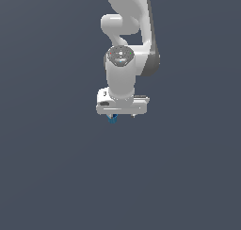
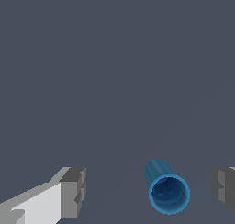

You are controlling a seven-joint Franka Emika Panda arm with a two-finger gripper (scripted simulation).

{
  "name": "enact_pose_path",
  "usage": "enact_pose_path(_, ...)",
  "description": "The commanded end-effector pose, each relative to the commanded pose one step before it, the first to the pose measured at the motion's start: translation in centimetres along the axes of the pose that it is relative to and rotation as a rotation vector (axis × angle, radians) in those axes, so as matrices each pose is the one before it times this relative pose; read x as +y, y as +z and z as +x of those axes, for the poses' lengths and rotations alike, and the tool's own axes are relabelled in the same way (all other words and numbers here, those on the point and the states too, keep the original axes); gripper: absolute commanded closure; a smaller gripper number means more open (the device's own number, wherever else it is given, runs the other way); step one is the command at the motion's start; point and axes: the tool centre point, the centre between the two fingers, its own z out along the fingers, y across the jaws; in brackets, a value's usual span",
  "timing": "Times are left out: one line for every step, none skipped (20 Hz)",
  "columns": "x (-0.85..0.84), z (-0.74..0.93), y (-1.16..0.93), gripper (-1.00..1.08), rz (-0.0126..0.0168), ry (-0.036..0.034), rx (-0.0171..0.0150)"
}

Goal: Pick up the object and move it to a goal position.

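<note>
You are looking at a plain dark grey-blue ground (image 1: 56, 177) that fills both views, with no edge or marking to be seen on it. Over it, in the exterior view, the white arm (image 1: 124, 59) comes down from the top of the picture, its wrist pointing straight down and ending in the broad white hand block. Below that block your gripper (image 1: 122, 117) shows only as short stubs, so that view does not tell you much about its spread. The wrist view does: the two grey pads (image 2: 73, 193) stand well apart, one at each side of the picture, so the gripper is spread wide and grips nothing. Between the pads lies the cup (image 2: 167, 191), a small bright blue tube with its open mouth turned toward the camera. It sits nearer one pad than the other and touches neither. In the exterior view you see only a sliver of blue peeking out under the hand block, toward the exterior view's left of the gripper. Whether the cup rests on the ground you cannot tell.
</note>
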Motion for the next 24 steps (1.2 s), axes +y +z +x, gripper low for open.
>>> enact_pose_path(0.001,0.000,0.000,-0.92,0.00000,0.00000,0.00000)
enact_pose_path(0.060,-0.018,-0.007,-0.92,-0.00015,0.00091,-0.00032)
enact_pose_path(0.223,-0.046,-0.004,-0.92,-0.00053,0.00348,-0.00121)
enact_pose_path(0.345,-0.079,-0.015,-0.92,-0.00079,0.00537,-0.00186)
enact_pose_path(0.483,-0.109,-0.020,-0.92,-0.00108,0.00763,-0.00263)
enact_pose_path(0.613,-0.139,-0.028,-0.92,-0.00132,0.00988,-0.00337)
enact_pose_path(0.665,-0.149,-0.033,-0.92,-0.00136,0.01106,-0.00370)
enact_pose_path(0.532,-0.117,-0.030,-0.92,-0.00104,0.00923,-0.00301)
enact_pose_path(0.390,-0.083,-0.027,-0.92,-0.00072,0.00718,-0.00226)
enact_pose_path(0.251,-0.049,-0.022,-0.92,-0.00044,0.00507,-0.00150)
enact_pose_path(0.102,-0.017,-0.016,-0.92,-0.00016,0.00258,-0.00067)
enact_pose_path(-0.024,0.015,0.008,-0.92,0.00000,0.00000,0.00000)
enact_pose_path(-0.117,0.011,0.004,-0.92,0.00024,-0.00288,0.00084)
enact_pose_path(-0.047,-0.005,0.033,-0.92,0.00002,-0.00312,0.00052)
enact_pose_path(0.004,-0.027,0.048,-0.92,-0.00012,-0.00370,0.00037)
enact_pose_path(0.041,-0.045,0.066,-0.92,-0.00022,-0.00451,0.00033)
enact_pose_path(0.054,-0.058,0.083,-0.92,-0.00029,-0.00572,0.00040)
enact_pose_path(0.053,-0.069,0.101,-0.92,-0.00033,-0.00711,0.00054)
enact_pose_path(0.047,-0.078,0.119,-0.92,-0.00036,-0.00859,0.00071)
enact_pose_path(0.045,-0.089,0.136,-0.92,-0.00040,-0.00995,0.00086)
enact_pose_path(0.045,-0.100,0.152,-0.92,-0.00045,-0.01123,0.00098)
enact_pose_path(0.050,-0.112,0.166,-0.92,-0.00050,-0.01235,0.00106)
enact_pose_path(0.056,-0.128,0.182,-0.92,-0.00057,-0.01356,0.00114)
enact_pose_path(0.062,-0.143,0.198,-0.92,-0.00063,-0.01475,0.00122)
